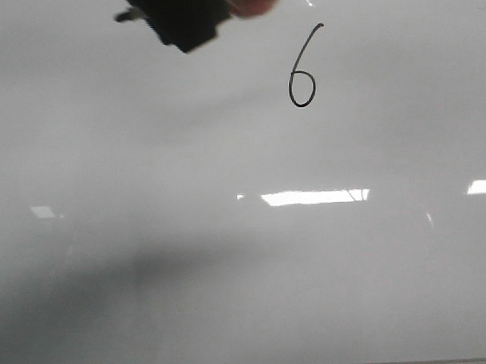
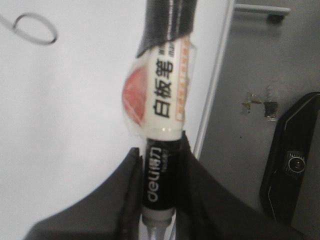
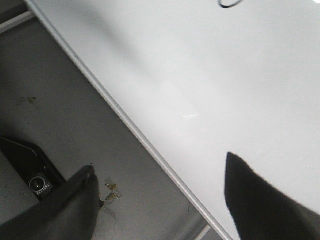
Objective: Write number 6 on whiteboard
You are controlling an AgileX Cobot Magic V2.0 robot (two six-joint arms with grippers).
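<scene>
A thin black hand-drawn number 6 [image 1: 301,68] stands on the glossy pale whiteboard [image 1: 230,270], upper right of middle in the front view. Its loop also shows in the left wrist view [image 2: 35,29] and partly in the right wrist view [image 3: 229,3]. My left gripper [image 2: 159,165] is shut on a whiteboard marker [image 2: 162,120] with a black and cream barrel. In the front view it hangs as a dark blurred shape [image 1: 185,16] at the top, left of the 6 and apart from it. My right gripper [image 3: 160,172] is open and empty, straddling the whiteboard's edge.
The whiteboard's metal frame edge [image 3: 125,120] runs diagonally, with grey floor [image 3: 60,90] beyond it. A black device with a lens [image 2: 295,162] lies on the floor beside the board. Bright light reflections [image 1: 315,197] lie across the board's middle.
</scene>
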